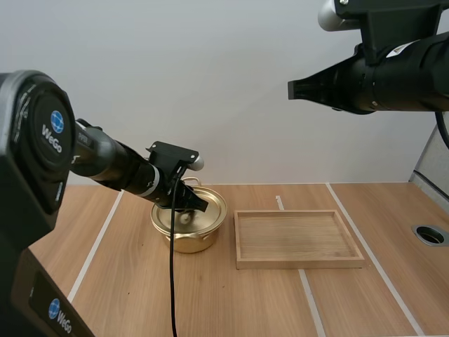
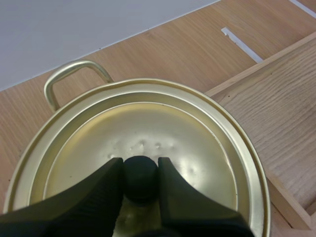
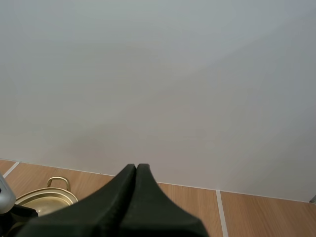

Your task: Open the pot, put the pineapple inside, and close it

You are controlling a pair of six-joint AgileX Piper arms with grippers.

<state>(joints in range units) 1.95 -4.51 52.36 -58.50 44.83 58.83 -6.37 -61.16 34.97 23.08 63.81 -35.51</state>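
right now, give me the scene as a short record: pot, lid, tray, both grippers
pot: gold, on the table, closed
lid: seated on the pot, black knob on top
left gripper: pinching the knob
right gripper: shut on nothing, raised high above the table
wooden tray: on the table beside the pot

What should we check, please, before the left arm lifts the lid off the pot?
1. The left jaws on the lid knob: ok, one on each side, pinching it.
2. Grip firm enough to lift: cannot tell.
3. The lid sits flat on the pot: ok.
4. The right jaws clear of the pot: ok, shut, high above the table.
5. The wooden tray out of the lid's way: ok, it lies beside the pot.
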